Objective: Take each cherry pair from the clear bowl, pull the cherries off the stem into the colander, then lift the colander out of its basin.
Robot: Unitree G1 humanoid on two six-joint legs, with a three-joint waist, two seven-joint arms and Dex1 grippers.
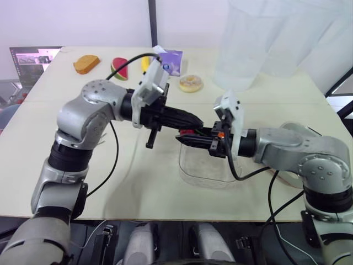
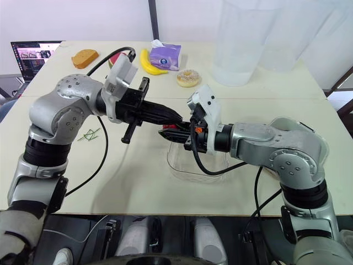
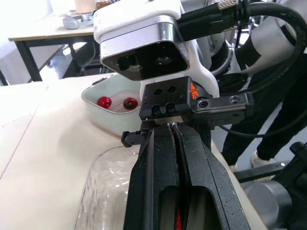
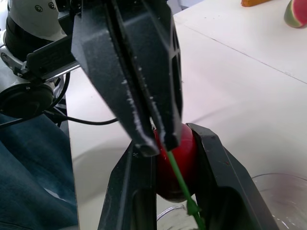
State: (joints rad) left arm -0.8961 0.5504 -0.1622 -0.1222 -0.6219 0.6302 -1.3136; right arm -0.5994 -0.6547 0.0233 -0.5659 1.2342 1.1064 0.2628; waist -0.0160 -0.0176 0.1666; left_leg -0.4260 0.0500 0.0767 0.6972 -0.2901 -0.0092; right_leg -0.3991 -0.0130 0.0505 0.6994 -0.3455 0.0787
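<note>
Right gripper (image 2: pixel 165 133) clamps 1 cherry (image 4: pixel 187 140); left gripper (image 2: pixel 179 119) apparently pinches stem (image 4: pixel 180 178). Released here, it risks dropping into clear bowl (image 2: pixel 187 171) at 6 o'clock.

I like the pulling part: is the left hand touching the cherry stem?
Touching. Right wrist view shows the left hand pinching the green stem above the cherry.

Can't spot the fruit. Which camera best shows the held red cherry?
Right wrist view: close up, red cherry in the right gripper, green stem pinched by the left gripper. Eye views show a red speck; left wrist, a sliver.
</note>
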